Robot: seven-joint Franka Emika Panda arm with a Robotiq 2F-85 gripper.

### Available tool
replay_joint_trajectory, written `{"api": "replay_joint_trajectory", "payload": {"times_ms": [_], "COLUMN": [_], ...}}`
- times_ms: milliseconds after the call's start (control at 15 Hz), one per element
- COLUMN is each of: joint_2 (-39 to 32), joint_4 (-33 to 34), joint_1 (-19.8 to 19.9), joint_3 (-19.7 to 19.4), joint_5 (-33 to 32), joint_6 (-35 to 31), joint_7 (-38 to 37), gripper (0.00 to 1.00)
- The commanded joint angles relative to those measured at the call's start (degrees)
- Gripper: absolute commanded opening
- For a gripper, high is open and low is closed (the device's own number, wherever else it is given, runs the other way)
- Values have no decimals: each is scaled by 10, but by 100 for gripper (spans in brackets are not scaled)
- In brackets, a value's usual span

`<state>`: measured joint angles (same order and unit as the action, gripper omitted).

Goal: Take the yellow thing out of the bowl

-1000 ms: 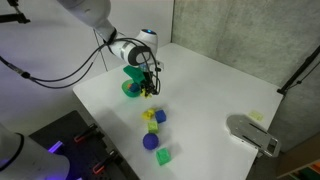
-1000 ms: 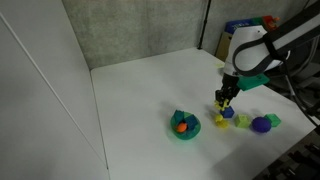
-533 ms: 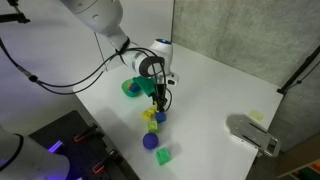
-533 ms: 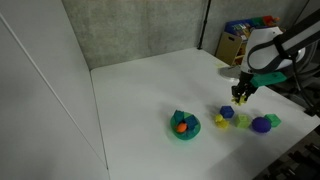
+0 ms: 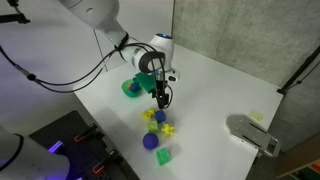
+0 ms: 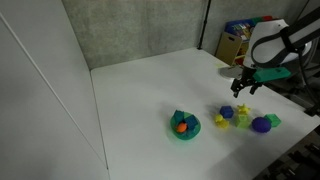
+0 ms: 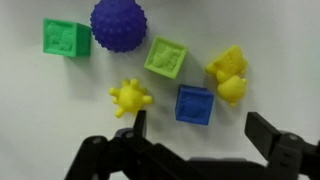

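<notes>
Yellow spiky toy (image 7: 130, 97) lies outside the green bowl (image 5: 132, 88), toward the surface's (image 5: 220, 90) near edge. The pincer (image 5: 161, 99) hangs open above; best to lift straight, clear of the blue cube (image 7: 195, 103).

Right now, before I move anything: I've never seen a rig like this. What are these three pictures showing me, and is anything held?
It is one robot arm with two jaws at its tip. Two pictures come from cameras standing outside the robot, looking across the white table from different places. The third comes from a camera on the wrist, looking down past the jaws. The jaws stand open and hold nothing. Below them lie small toys: two yellow pieces, a blue cube, two green cubes and a purple ball. Apart from them sits the green bowl; in an exterior view something orange shows inside it, and no yellow.
</notes>
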<state>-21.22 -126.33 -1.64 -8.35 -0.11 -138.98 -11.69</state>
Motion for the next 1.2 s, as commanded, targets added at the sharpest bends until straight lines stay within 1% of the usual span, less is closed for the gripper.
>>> {"api": "replay_joint_trajectory", "payload": {"times_ms": [0, 267, 600, 733, 933, 1133], "joint_2": [77, 147, 224, 259, 316, 386], "joint_4": [-37, -56, -51, -51, -60, -77], "joint_1": [2, 5, 9, 8, 7, 6], "joint_3": [6, 11, 32, 43, 62, 71], "joint_5": [-23, -55, -58, -71, -81, -53], "joint_6": [47, 116, 218, 231, 235, 226], "joint_7": [-8, -11, -3, -6, 16, 40], "gripper": [100, 100, 100, 100, 100, 100]}}
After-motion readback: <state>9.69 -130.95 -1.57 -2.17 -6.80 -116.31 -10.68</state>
